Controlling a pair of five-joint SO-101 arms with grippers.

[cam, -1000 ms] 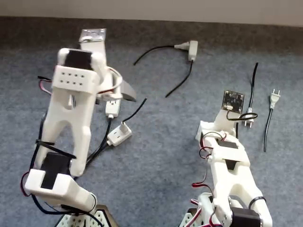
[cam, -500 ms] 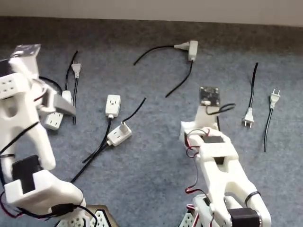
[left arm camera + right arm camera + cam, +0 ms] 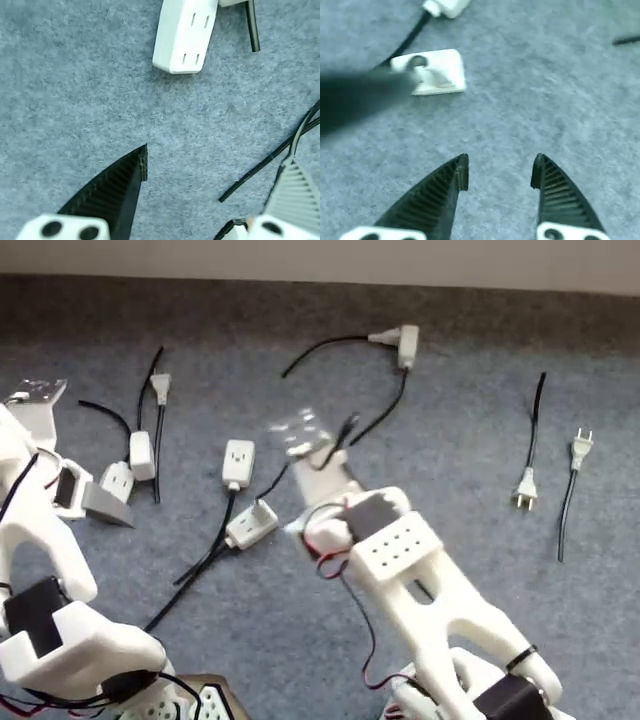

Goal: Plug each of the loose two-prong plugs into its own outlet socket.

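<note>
While both arms hover over the grey carpet (image 3: 470, 400), left gripper (image 3: 217, 175): fingers spread, near-left, beside a white rectangular outlet socket (image 3: 185, 35). Right gripper (image 3: 500, 172): fingers apart, centre. Loose white two-prong plugs (image 3: 524, 490) lie far right.

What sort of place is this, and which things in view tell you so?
Probably a robotics test bench: white robot arms stand over a grey felt-like mat strewn with loose outlet sockets and two-prong plugs.
</note>
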